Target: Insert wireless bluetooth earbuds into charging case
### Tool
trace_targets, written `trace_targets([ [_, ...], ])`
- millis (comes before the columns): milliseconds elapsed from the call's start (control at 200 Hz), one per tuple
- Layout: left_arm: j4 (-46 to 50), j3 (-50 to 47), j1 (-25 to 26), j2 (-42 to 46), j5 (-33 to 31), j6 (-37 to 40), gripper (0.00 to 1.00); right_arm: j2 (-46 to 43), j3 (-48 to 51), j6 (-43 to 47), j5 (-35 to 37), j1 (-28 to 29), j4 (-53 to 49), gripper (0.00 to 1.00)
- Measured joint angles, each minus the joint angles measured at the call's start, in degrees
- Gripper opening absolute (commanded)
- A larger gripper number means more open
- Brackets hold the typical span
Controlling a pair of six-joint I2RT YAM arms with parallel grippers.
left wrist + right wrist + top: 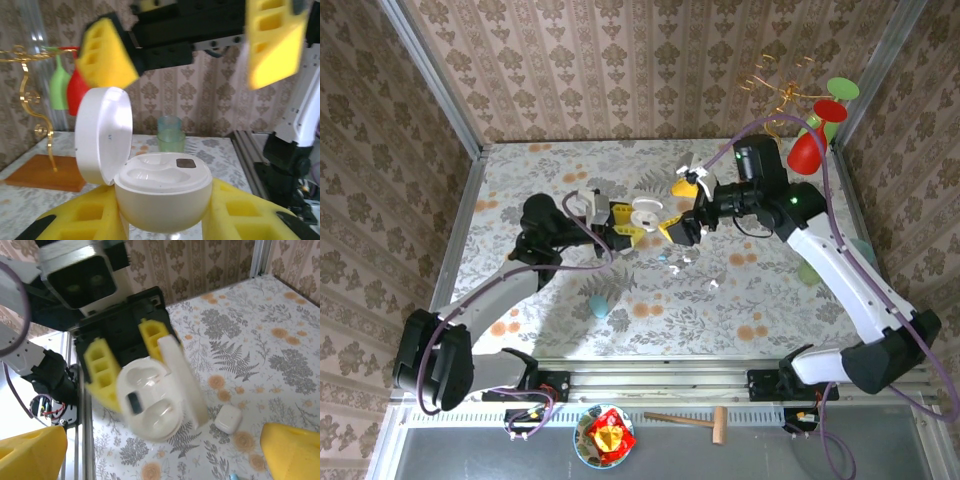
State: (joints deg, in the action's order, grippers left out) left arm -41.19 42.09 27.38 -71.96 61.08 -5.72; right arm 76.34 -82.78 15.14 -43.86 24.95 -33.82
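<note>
My left gripper point(628, 224) is shut on a round white charging case point(646, 214), held above the table's middle. In the left wrist view the case point(162, 192) sits between my yellow fingers point(75, 220), its lid point(102, 135) swung open to the left and both wells looking empty. My right gripper point(680, 207) hovers just right of the case, jaws wide apart with nothing between them. From the right wrist, the open case point(150, 400) lies beyond its spread yellow fingers point(30, 455). Tiny white earbuds point(675, 262) lie loose on the cloth just in front of the grippers.
A light blue case point(599, 307) lies near the front. A small square white case point(228, 418) rests on the cloth. A gold stand with red and green cups point(810, 120) stands back right, and a green cup point(810, 272) at the right edge.
</note>
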Motion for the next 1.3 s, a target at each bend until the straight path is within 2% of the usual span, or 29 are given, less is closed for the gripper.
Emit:
trace_targets([
  [175,-5.3,-3.1,-3.6,-0.3,-2.0,-1.0,0.17,-4.0,6.7,-9.4,-0.1,-1.9,9.6,1.00],
  [315,-6.0,-6.6,-5.1,0.3,-3.9,-0.7,0.17,-6.1,14.3,-18.0,1.8,-4.2,17.2,1.00],
  [515,-5.8,-9.1,-5.7,3.4,-5.9,1.2,0.17,-10.6,26.7,-26.0,9.8,-5.1,24.9,1.00],
  [640,-5.9,-9.1,-5.7,5.1,-7.0,2.1,0.17,-10.5,29.1,-28.5,16.4,-5.2,25.9,0.99],
  [765,-6.0,-9.1,-5.7,5.3,-8.0,2.5,0.16,-7.3,28.7,-29.6,24.5,-5.4,24.9,0.96],
  [940,-6.0,-9.1,-5.7,5.3,-8.4,2.8,0.16,1.6,26.0,-30.1,36.5,-5.7,18.5,0.94],
  [980,-6.0,-9.1,-5.7,5.3,-8.4,2.8,0.16,3.7,25.2,-30.1,38.4,-5.7,17.2,0.91],
  [1145,-6.0,-9.1,-5.2,5.3,-8.5,3.0,0.16,11.0,21.7,-29.9,43.3,-5.7,12.5,0.79],
  [1300,-6.1,-9.9,-3.6,5.6,-9.1,4.3,0.16,17.7,16.7,-29.8,44.2,-5.7,10.1,0.69],
])
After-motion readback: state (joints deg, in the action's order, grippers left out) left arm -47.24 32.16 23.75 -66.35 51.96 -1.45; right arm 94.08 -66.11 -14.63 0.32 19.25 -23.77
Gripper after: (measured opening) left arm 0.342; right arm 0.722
